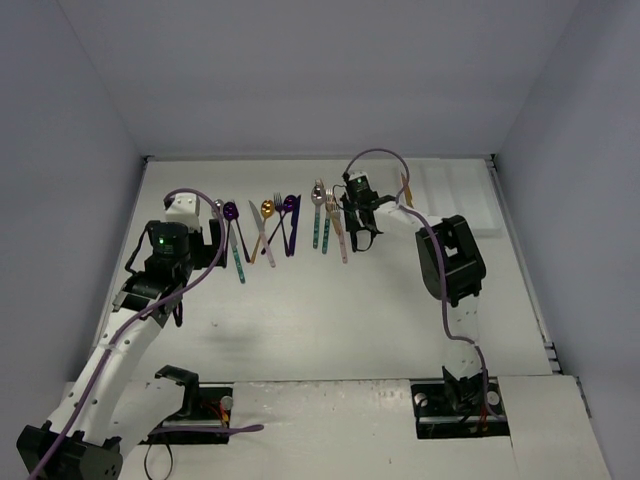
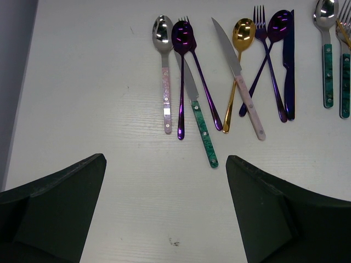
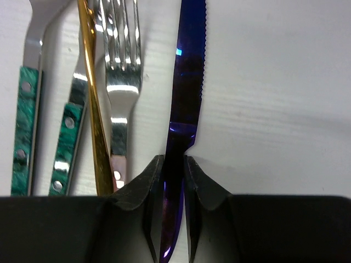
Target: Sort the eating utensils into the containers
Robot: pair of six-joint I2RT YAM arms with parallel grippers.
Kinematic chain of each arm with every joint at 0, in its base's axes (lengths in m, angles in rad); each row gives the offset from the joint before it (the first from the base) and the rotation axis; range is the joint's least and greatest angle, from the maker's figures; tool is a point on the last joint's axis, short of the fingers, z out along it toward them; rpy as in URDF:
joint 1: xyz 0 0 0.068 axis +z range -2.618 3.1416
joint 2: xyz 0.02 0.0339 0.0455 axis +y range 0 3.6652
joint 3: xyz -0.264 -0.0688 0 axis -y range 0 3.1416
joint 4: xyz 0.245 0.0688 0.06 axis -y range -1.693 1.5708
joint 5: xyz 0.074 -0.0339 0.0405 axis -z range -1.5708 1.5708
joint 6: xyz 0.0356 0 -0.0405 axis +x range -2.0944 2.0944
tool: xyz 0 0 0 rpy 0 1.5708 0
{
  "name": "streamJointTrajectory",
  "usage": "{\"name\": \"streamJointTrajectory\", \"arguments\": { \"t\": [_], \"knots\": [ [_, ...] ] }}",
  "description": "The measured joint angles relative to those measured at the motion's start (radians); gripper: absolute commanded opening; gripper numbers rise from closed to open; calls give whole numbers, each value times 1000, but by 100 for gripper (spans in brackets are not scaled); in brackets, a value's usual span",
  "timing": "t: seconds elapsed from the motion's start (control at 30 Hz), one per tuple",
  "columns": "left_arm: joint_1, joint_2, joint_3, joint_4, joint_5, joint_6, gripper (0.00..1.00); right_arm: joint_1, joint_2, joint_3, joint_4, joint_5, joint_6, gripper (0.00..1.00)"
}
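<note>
The eating utensils lie in a row across the back of the table (image 1: 330, 300). My right gripper (image 3: 174, 161) is shut on the handle of a dark blue knife (image 3: 186, 71), whose serrated blade points away; in the top view this gripper (image 1: 358, 228) is at the row's right end. Beside the knife lie a silver fork (image 3: 122, 71), a gold handle (image 3: 94, 109) and two teal handles (image 3: 24, 137). My left gripper (image 2: 164, 164) is open and empty, just short of a teal-handled knife (image 2: 198, 112), a silver spoon (image 2: 163, 71) and purple pieces (image 2: 181, 66). The white tray (image 1: 470, 205) sits at the back right.
More utensils show in the left wrist view: a gold spoon (image 2: 239, 55), a pink-handled knife (image 2: 239, 82), a purple fork (image 2: 262, 49) and a dark blue knife (image 2: 289, 66). Grey walls close in the table on three sides. Purple cables (image 1: 375, 155) loop over both arms.
</note>
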Motion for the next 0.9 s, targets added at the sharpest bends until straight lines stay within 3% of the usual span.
{"name": "streamJointTrajectory", "arguments": {
  "t": [0.2,0.57,0.9],
  "knots": [
    [0,0,0,0,2,0,90,0,-74,-100,-9,23,-11,0],
    [0,0,0,0,1,0,90,-27,-145,-120,-123,-1,-120,0],
    [0,0,0,0,1,0,90,-267,-258,14,-148,-116,-232,0]
  ]
}}
